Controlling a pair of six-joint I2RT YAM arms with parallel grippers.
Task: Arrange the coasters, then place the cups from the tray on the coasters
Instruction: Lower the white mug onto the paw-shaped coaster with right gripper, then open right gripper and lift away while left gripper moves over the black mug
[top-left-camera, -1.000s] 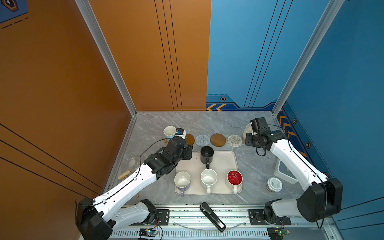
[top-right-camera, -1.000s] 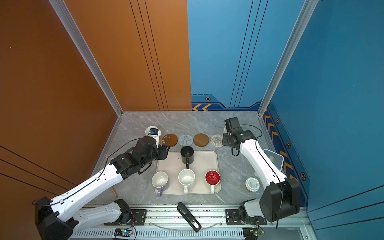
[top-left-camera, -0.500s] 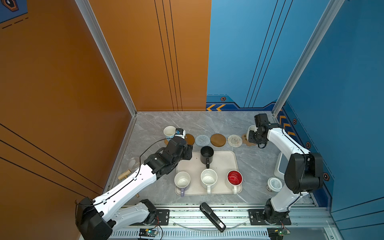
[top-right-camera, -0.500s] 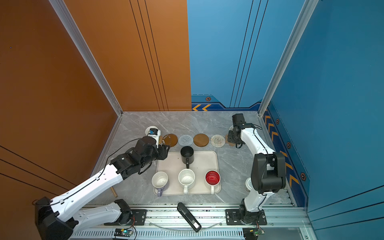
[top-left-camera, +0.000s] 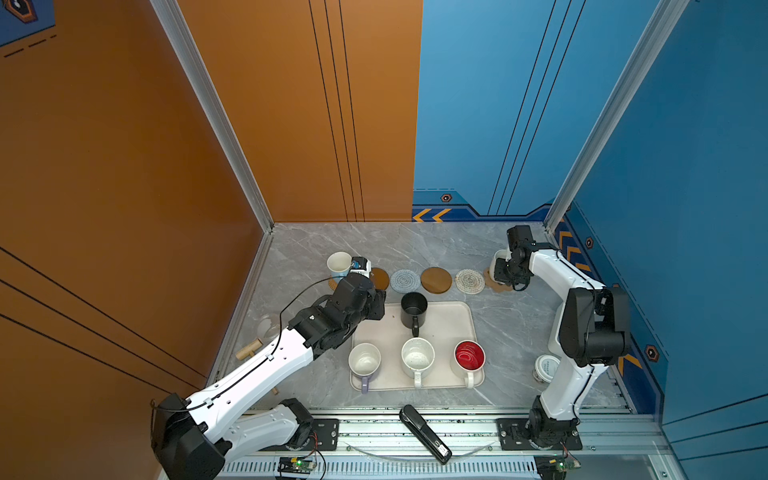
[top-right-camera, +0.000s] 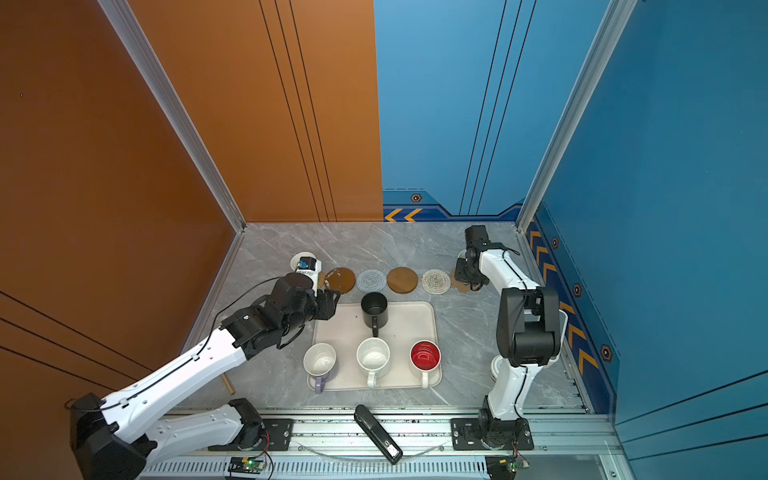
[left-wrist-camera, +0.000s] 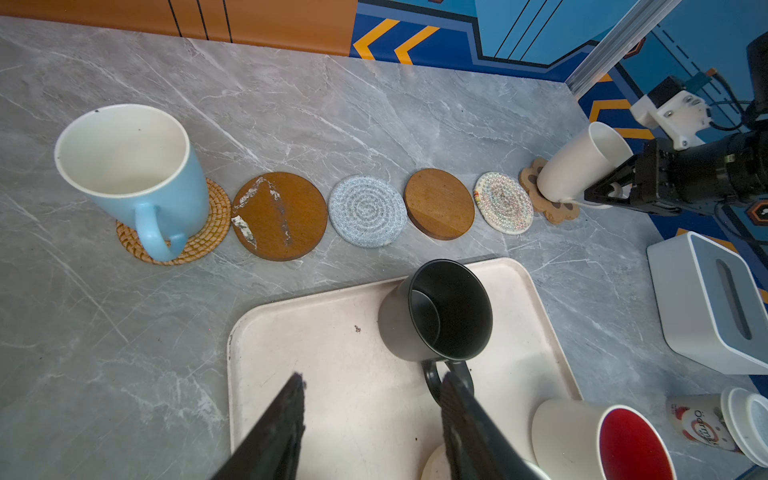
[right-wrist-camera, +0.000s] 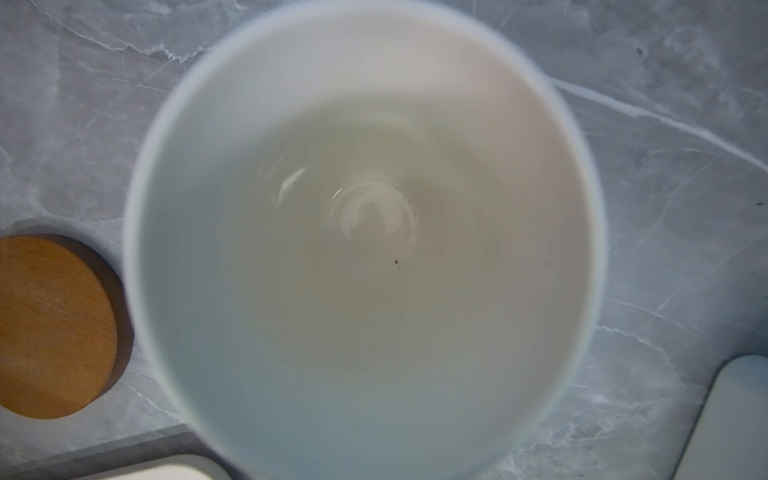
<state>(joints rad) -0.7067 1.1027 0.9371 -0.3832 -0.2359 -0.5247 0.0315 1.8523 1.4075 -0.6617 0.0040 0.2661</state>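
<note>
- The light blue mug (left-wrist-camera: 124, 166) stands upright on the rattan coaster (left-wrist-camera: 208, 226), at the far-left end of the row, with its handle toward the near side.
- The left fingers (left-wrist-camera: 286, 424) stand about half open and hold nothing. They are high over the far-left part of the tray (top-left-camera: 449, 324). The left wrist view shows this gap plainly, while in both top views the arm covers most of it.
- Four bare coasters lie in a line on the bench (top-left-camera: 511, 332), just beyond the tray. From the left they are a brown wooden disc (left-wrist-camera: 280, 216) with whitish scuffs, a grey-blue crocheted disc (left-wrist-camera: 368, 210), a clean brown wooden disc (left-wrist-camera: 439, 203) and a whitish crocheted disc (left-wrist-camera: 503, 202).
- The black mug stands upright at the tray's far edge.
- Along the near edge stand the lavender mug (top-left-camera: 364, 360), the speckled white mug (top-left-camera: 417, 358) and the red-lined mug (top-left-camera: 469, 355), handles toward the near side. Only the top views show all three whole.
- The right fingers (left-wrist-camera: 611, 189) are closed on the plain white mug (left-wrist-camera: 582, 162), at its handle side. The left wrist view shows it tilted, base on the paw coaster (left-wrist-camera: 559, 212) at the row's far-right end. The right wrist view shows only its pale inside, with a few dark specks.
</note>
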